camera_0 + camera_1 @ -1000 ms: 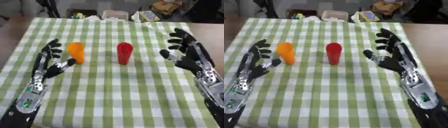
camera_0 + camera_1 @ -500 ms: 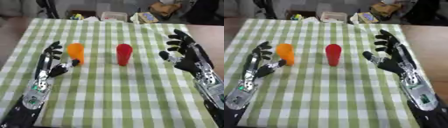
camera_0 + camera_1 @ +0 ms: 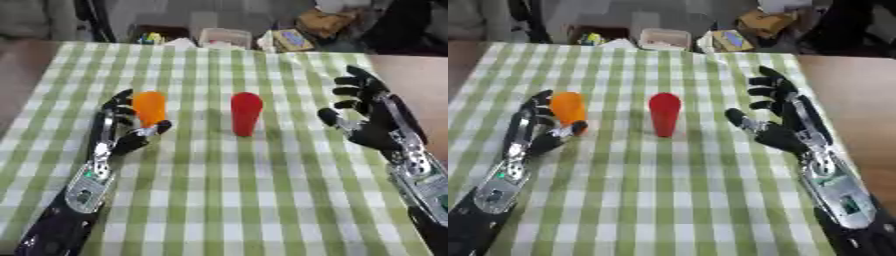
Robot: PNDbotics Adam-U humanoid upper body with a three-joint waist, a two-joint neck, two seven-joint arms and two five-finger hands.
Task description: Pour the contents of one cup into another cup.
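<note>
Surface: green-and-white checked tablecloth (image 3: 219,200), where I am working.
Left hand (image 3: 122,131): fingers spread, closing beside the orange plastic cup (image 3: 150,107).
Right hand (image 3: 372,120): spread, right of the red plastic cup (image 3: 246,113).

Bare checked table (image 3: 262,200) in the near middle, open for passing. Open lane between orange cup (image 3: 150,108) and red cup (image 3: 246,113), cups well apart. Clear strip between red cup and right hand (image 3: 372,125), fingers spread. Left side of orange cup blocked: left hand (image 3: 122,131) right against it, fingers behind, thumb in front. Far edge crowded with boxes and clutter (image 3: 262,37) just past the cloth; bare cloth behind both cups.
</note>
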